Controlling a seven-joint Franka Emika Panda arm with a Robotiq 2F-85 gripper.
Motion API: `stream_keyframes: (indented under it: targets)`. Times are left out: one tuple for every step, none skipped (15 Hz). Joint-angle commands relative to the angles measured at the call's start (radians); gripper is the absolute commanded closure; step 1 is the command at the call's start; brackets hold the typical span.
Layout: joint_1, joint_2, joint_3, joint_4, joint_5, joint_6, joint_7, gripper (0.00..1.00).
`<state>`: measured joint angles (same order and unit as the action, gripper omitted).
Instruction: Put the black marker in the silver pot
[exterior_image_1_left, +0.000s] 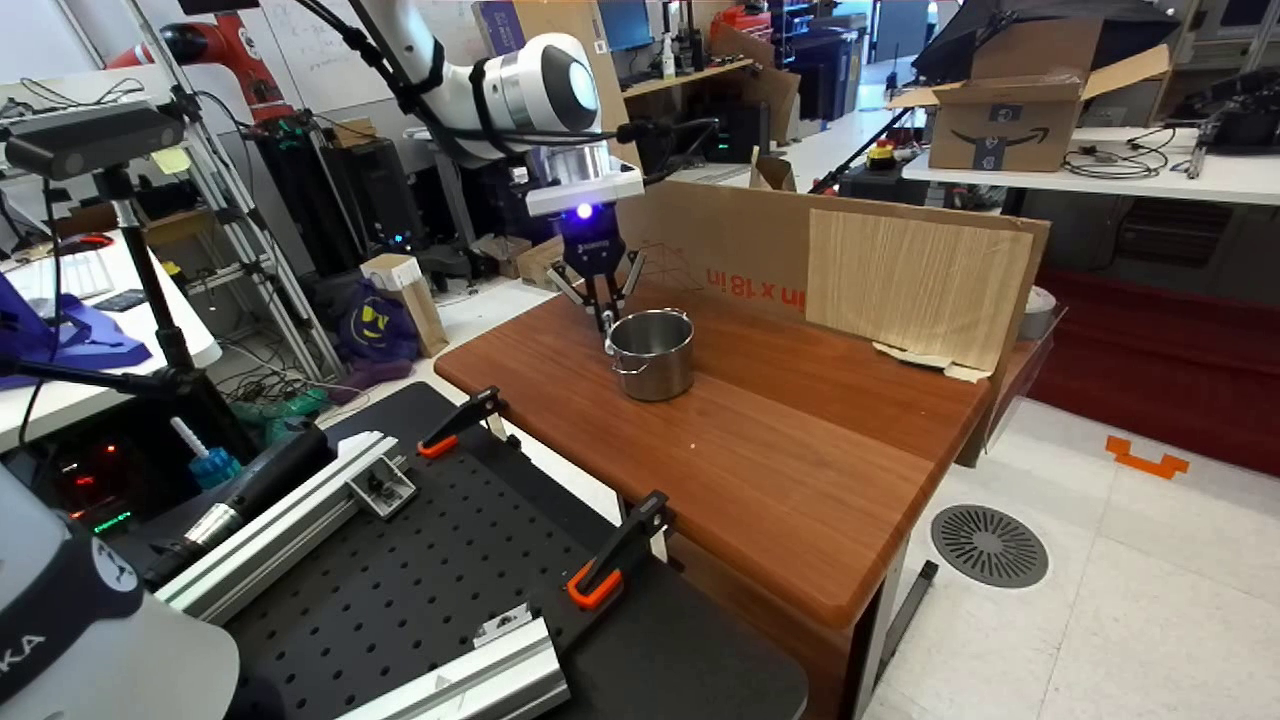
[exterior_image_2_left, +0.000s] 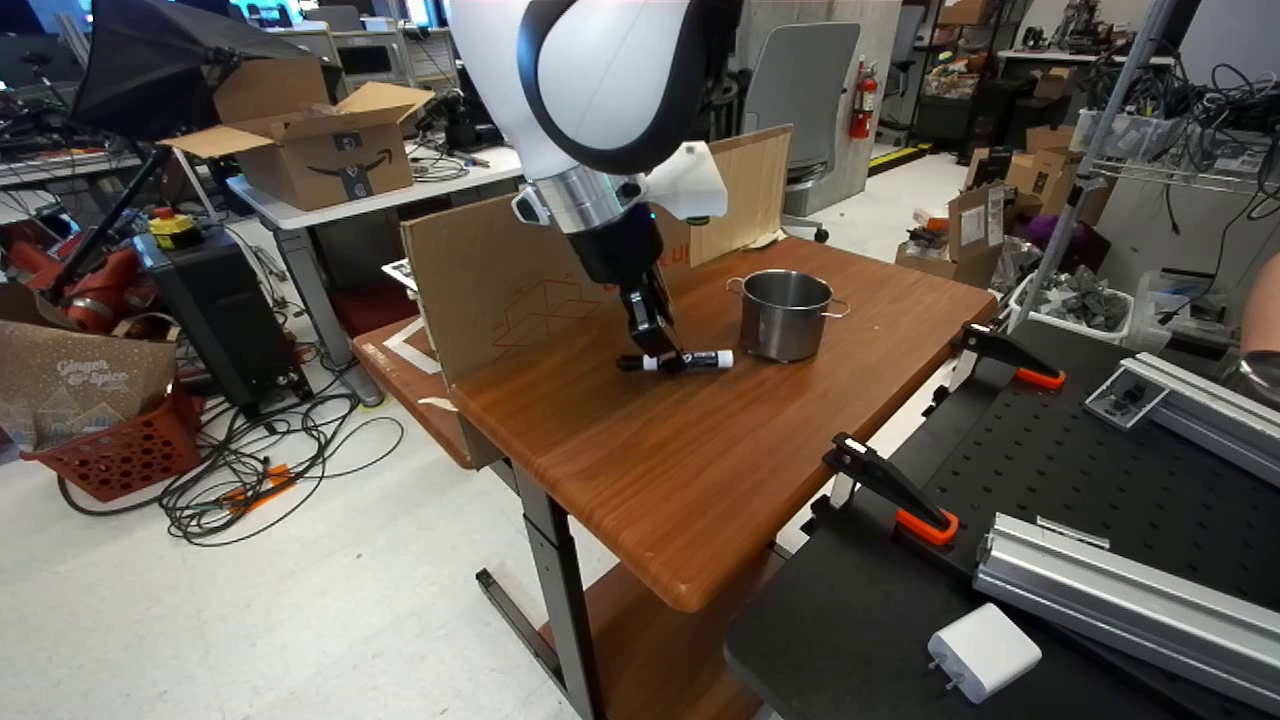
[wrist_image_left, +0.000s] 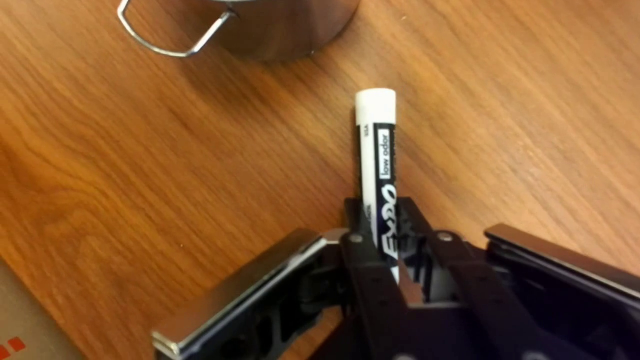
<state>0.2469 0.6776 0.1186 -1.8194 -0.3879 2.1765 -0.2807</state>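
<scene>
The tool (wrist_image_left: 380, 207) pinches a black Expo marker (wrist_image_left: 378, 167) near a steel pot (exterior_image_2_left: 781, 328), which too low a carry could topple.

The black marker (wrist_image_left: 378, 165) is pinched between the jaws, lying roughly level, its plain white end nearest the silver pot (exterior_image_2_left: 783, 330) and its black cap pointing away. It's a white pen with a dark label I can read: EXPO, low odor. Whether it touches the bench (exterior_image_2_left: 720, 450), I can't make out. The pot stands upright on the bench near that white end, apart from it, shiny, straight-sided, with wire handles on opposite sides.
</scene>
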Motion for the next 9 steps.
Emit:
stream_keyframes:
  targets:
    - [0.001, -0.023, -0.001, 0.0, -0.018, -0.02, -0.002, 0.95]
    - [-0.002, -0.032, 0.0, -0.006, -0.017, -0.015, -0.006, 0.95]
    - [-0.008, -0.052, 0.004, -0.025, -0.017, -0.001, -0.015, 0.95]
    - [-0.01, -0.067, 0.005, -0.034, -0.018, 0.007, -0.018, 0.95]
    - [-0.014, -0.091, 0.007, -0.054, -0.02, 0.022, -0.022, 0.95]
    - [-0.018, -0.113, 0.008, -0.07, -0.021, 0.035, -0.025, 0.95]
    - [-0.022, -0.138, 0.008, -0.091, -0.022, 0.051, -0.027, 0.95]
    - [-0.026, -0.162, 0.008, -0.111, -0.022, 0.064, -0.026, 0.95]
    - [-0.033, -0.198, 0.007, -0.147, -0.028, 0.097, -0.027, 0.95]
